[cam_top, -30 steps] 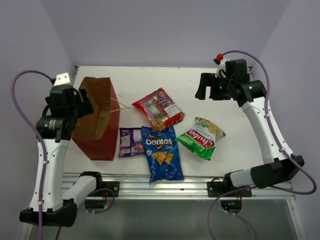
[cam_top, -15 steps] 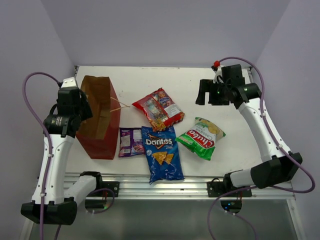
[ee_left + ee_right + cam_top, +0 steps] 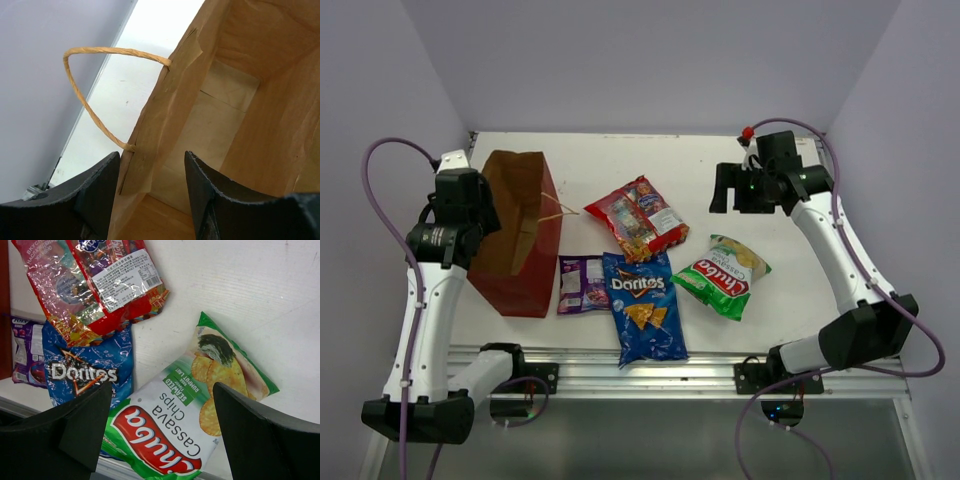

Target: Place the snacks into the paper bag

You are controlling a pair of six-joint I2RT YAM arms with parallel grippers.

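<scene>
The reddish-brown paper bag [image 3: 520, 250] stands open at the left; its tan inside [image 3: 225, 115] and a string handle [image 3: 85, 75] fill the left wrist view. My left gripper [image 3: 483, 215] is open, its jaws astride the bag's left wall at the rim [image 3: 152, 165], not pressing it. The blue Doritos bag [image 3: 642, 305], green-white chip bag [image 3: 723, 275], red snack-mix bag [image 3: 636, 218] and small purple packet [image 3: 582, 284] lie flat on the table. My right gripper [image 3: 725, 190] is open and empty, high above the green-white bag [image 3: 200, 405].
The right wrist view also shows the Doritos bag [image 3: 90, 370], the red bag [image 3: 95, 285] and the purple packet [image 3: 25, 355]. The white table [image 3: 620, 160] is walled at the back and sides. A metal rail [image 3: 620, 365] runs along the near edge.
My left gripper has stayed over the bag's left rim. My right arm has come down slightly, still open.
</scene>
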